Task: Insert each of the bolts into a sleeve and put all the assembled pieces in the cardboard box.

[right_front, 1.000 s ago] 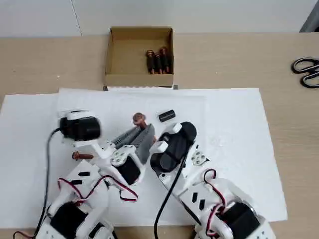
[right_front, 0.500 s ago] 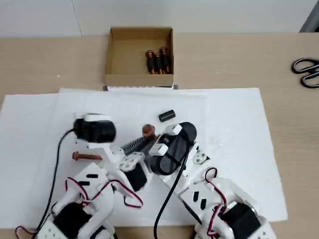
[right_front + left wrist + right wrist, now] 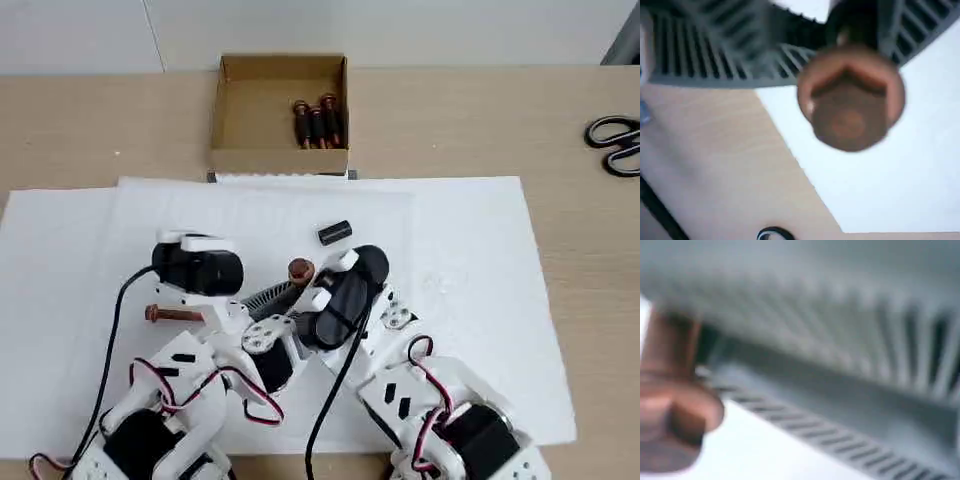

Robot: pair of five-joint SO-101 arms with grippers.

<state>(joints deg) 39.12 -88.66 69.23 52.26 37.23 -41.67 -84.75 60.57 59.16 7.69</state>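
The cardboard box (image 3: 232,115), three assembled pieces (image 3: 317,122) inside, sits well ahead of the left claw (image 3: 289,284), which is clamped on a bolt (image 3: 300,270) at its tips, head upward. The loose sleeve (image 3: 335,232) lies flat near, ahead of those tips, apart from the bolt, its long axis slanting across the claw's line; a second bolt (image 3: 178,313) lies behind the claw, on its left.

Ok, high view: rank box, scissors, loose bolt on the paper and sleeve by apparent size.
1. box
2. scissors, cut off at the edge
3. loose bolt
4. sleeve: shorter but thicker, a close call
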